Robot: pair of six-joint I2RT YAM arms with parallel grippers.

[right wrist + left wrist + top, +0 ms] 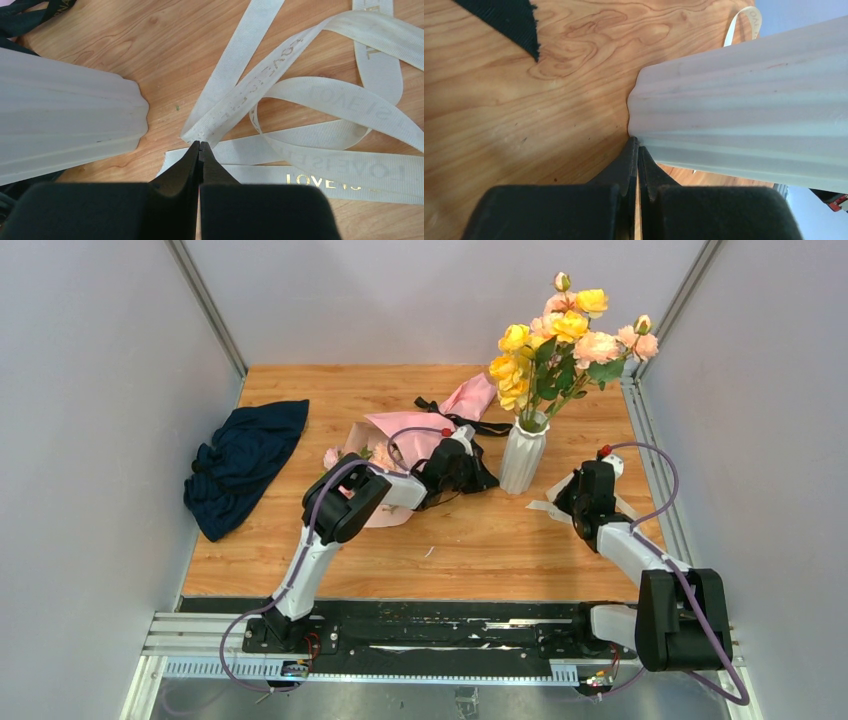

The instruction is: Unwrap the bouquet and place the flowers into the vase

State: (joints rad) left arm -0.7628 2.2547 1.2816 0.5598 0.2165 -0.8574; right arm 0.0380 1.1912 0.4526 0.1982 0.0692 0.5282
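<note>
Standing vase [522, 458], yellow and peach roses [562, 332] inside

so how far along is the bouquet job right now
Barely started. The black ribbon still looks tied around the pink paper-wrapped bouquet. In hand: nothing; both jaws are shut, left at the white ribbed ceramic vase, right at a cream ribbon. To do: unwrapping, and moving the pink roses into the vase.

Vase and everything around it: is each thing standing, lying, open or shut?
vase: standing upright, yellow and peach roses inside
bouquet: lying down, still in pink paper
white ribbon: loose on the table
left gripper: shut, beside the vase's base
right gripper: shut, tips at the ribbon
dark cloth: crumpled
</note>
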